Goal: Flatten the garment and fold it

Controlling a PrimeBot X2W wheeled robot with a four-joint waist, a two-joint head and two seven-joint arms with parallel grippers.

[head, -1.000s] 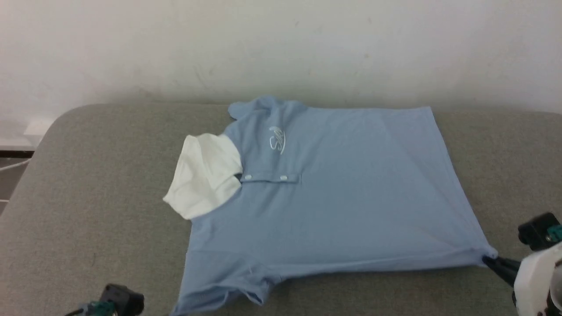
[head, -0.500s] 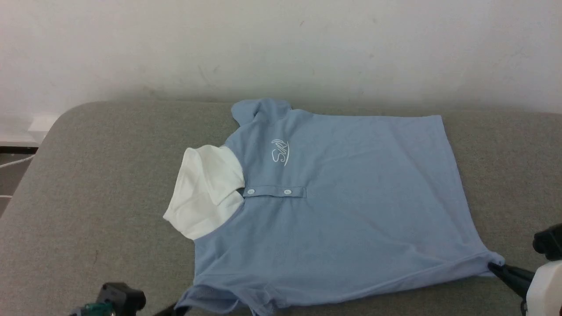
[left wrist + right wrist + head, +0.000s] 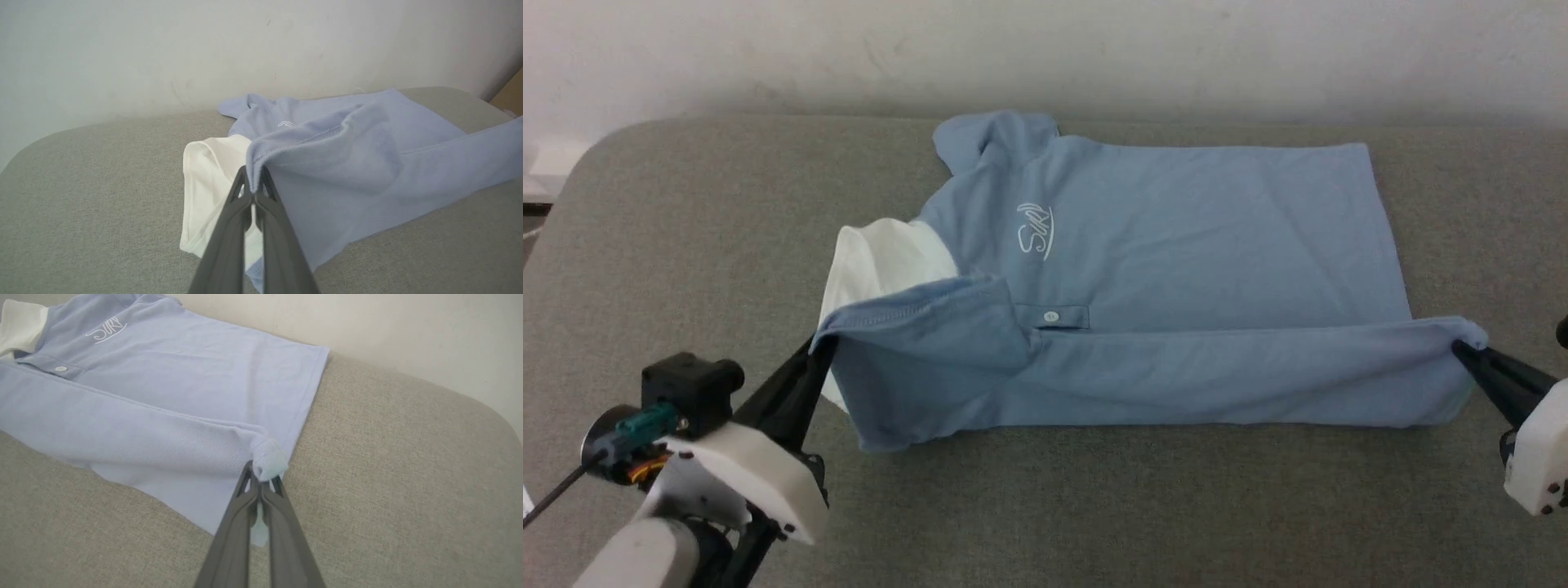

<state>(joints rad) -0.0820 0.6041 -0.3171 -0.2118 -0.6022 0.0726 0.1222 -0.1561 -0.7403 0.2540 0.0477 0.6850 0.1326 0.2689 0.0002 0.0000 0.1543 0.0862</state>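
The light blue polo shirt [image 3: 1201,237] is spread on the grey upholstered surface [image 3: 686,245], with its near edge raised and stretched taut. The collar-end corner is pinched in the closed left gripper [image 3: 823,347], and the hem corner in the closed right gripper [image 3: 1460,347].

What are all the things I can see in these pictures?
shirt: one, light blue, on the table, near edge lifted and folded over
collar: one, white, shirt's left end
logo: one, white, on the chest
button: one, white, by the folded edge
table: one, grey, padded, under the shirt
wall: one, whitish, behind the table
left gripper: one, dark, shut on shirt's left corner
right gripper: one, dark, shut on shirt's right corner
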